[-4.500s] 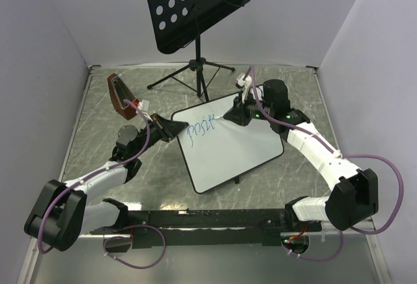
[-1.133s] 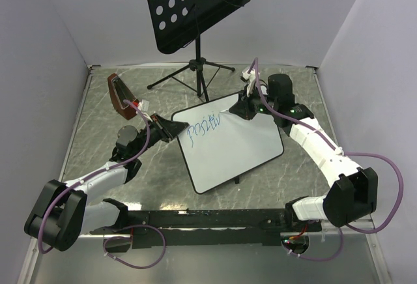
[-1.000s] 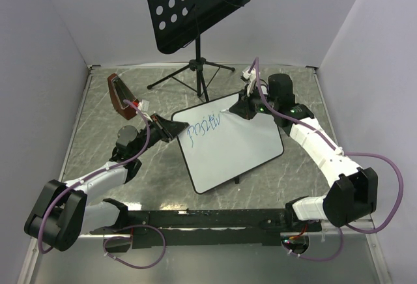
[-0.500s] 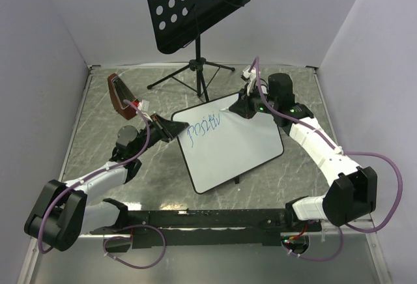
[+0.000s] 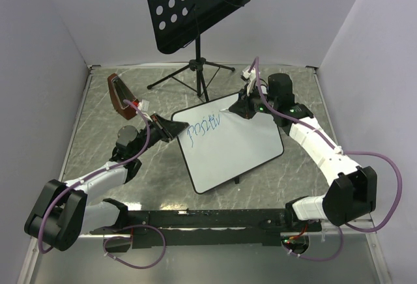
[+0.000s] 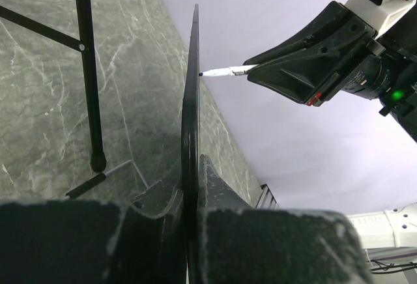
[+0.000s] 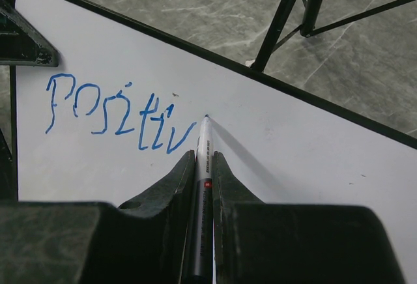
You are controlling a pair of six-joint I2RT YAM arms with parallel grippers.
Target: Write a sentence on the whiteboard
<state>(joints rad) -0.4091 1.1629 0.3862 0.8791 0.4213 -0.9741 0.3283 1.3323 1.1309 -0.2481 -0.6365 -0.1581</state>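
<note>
Whiteboard (image 5: 238, 150) held off the grey marbled table (image 5: 98, 147), its left edge clamped in the left gripper (image 5: 173, 127). Right gripper (image 7: 199, 163) is closed on a marker (image 7: 204, 134), whose tip meets the board just past the unfinished blue sentence (image 7: 117, 111), "Positiv". Music stand (image 5: 195, 7) stands behind.

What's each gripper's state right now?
Left gripper: closed on the whiteboard edge.
Right gripper: closed on the marker, tip at the whiteboard.

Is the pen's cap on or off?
Off. The pen in the right tool shows its bare pointed tip, set against the whiteboard just after the blue letters.
</note>
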